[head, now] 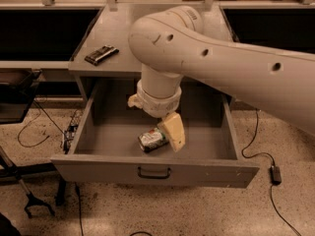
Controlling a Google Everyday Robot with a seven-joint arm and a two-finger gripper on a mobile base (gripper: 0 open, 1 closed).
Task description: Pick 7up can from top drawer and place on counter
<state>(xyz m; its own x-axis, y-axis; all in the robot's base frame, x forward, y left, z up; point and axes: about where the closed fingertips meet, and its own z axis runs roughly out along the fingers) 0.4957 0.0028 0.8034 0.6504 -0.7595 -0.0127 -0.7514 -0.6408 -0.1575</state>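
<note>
The 7up can (150, 139) lies on its side on the floor of the open top drawer (98, 167), near the middle front. It is whitish-silver with green lettering. My gripper (169, 132) hangs down into the drawer from the big cream arm, and its cream tip is still above the can, in front of its right end in the view. The wrist hides the rest of the gripper. The counter (123, 36) is the grey top just behind and above the drawer.
A dark flat object (101, 54) lies on the counter's left side. Dark recessed bays (44, 31) flank the counter. The drawer front has a small pull handle (154, 172). Cables and a black stand (34, 200) lie on the floor at left, a power brick (275, 173) at right.
</note>
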